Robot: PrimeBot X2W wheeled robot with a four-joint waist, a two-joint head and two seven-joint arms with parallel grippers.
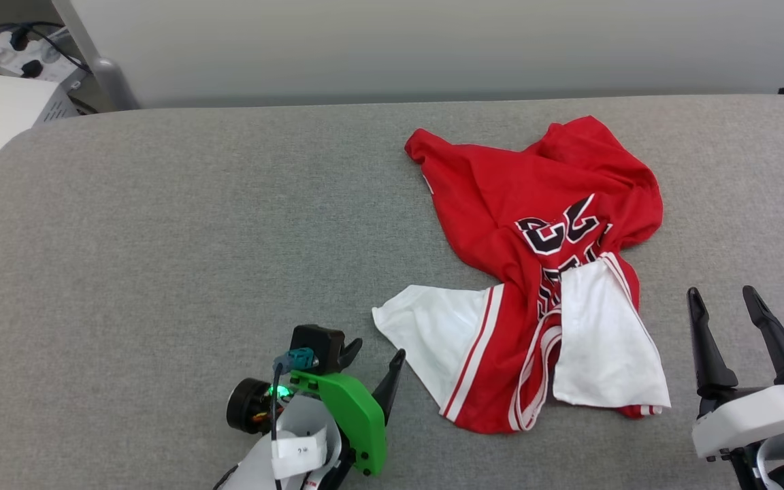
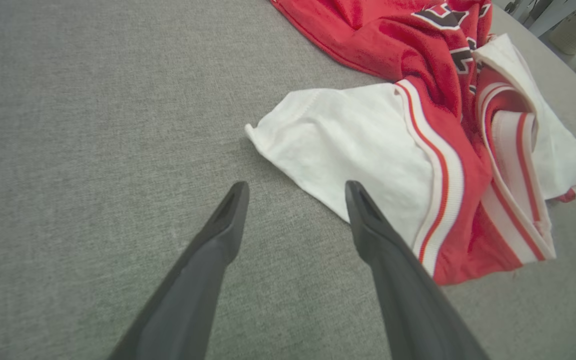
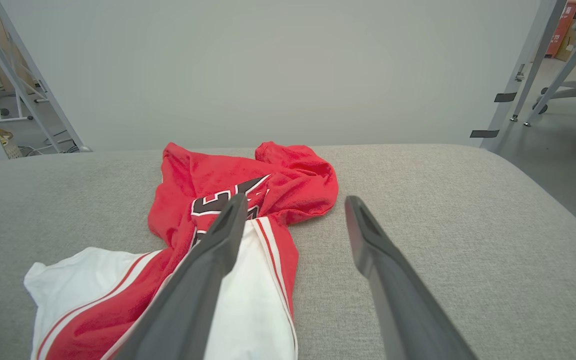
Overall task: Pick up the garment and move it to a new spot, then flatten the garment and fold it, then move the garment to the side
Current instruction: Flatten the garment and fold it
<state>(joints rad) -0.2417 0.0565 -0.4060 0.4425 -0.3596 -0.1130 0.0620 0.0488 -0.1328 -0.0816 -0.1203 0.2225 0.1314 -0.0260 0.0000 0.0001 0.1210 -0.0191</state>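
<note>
Garment (image 1: 501, 204) lies on the surface (image 1: 160, 238) between left tool (image 1: 378, 348) and right tool (image 1: 721, 292).

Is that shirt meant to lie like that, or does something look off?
The red shirt lies crumpled on the grey surface, bunched and twisted, lettering creased, one white sleeve folded over the front. Left gripper and right gripper, both open, sit beside it, holding nothing.

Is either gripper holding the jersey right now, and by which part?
Nothing is held. The left gripper and the right gripper both stand open, neither closed on cloth; the garment lies crumpled on the grey surface.
</note>
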